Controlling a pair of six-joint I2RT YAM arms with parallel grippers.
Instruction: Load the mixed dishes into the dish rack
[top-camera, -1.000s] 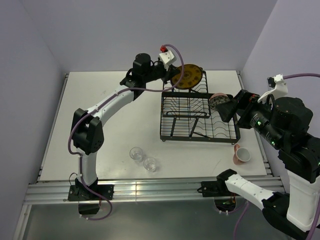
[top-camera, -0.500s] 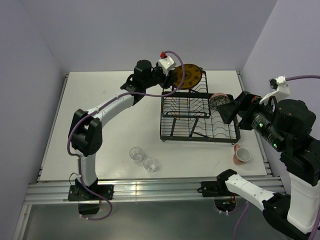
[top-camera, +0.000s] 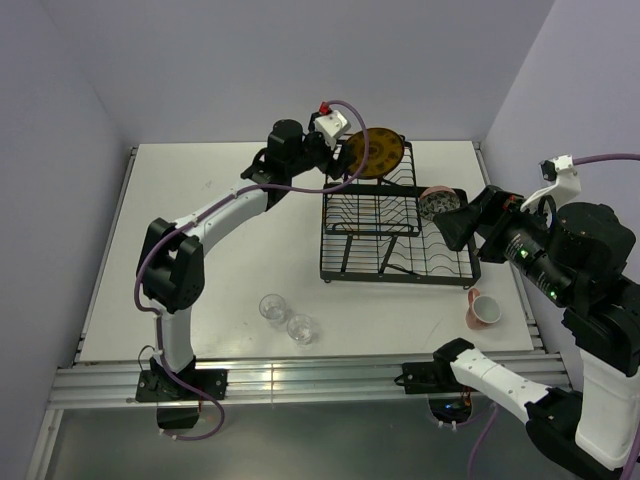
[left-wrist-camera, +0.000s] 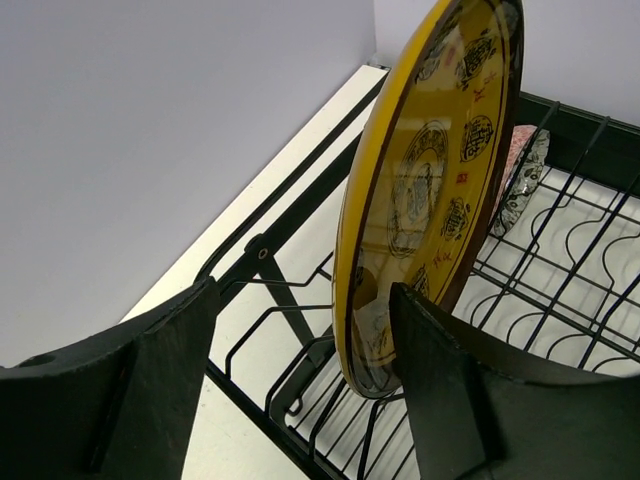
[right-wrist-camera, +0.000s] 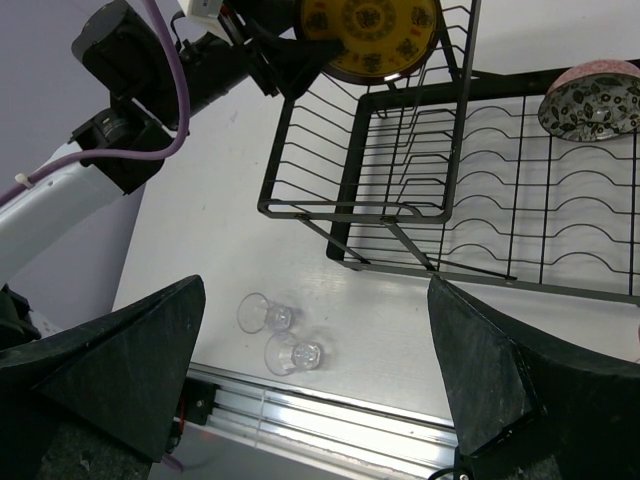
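Note:
The yellow-orange plate (top-camera: 376, 153) stands on edge in the upright slots at the far left of the black wire dish rack (top-camera: 323, 235). My left gripper (top-camera: 338, 150) is open around the plate's lower rim (left-wrist-camera: 400, 260); the rim stands between the fingers (left-wrist-camera: 445, 390), close to the right one. The patterned bowl (top-camera: 437, 203) rests in the rack's right part. Two clear tumblers (top-camera: 272, 307) (top-camera: 300, 328) lie on the table near the front edge. My right gripper (top-camera: 455, 222) hovers open and empty over the rack's right side, looking down at the tumblers (right-wrist-camera: 262, 314).
A pink cup (top-camera: 483, 308) lies on the table to the right of the rack's front corner. The left arm (right-wrist-camera: 150, 80) reaches across the far left of the table. Walls close in behind and on both sides.
The left jaws have spread apart off the plate, which stays upright in the rack. The left wrist sank slightly. The right gripper has barely shifted.

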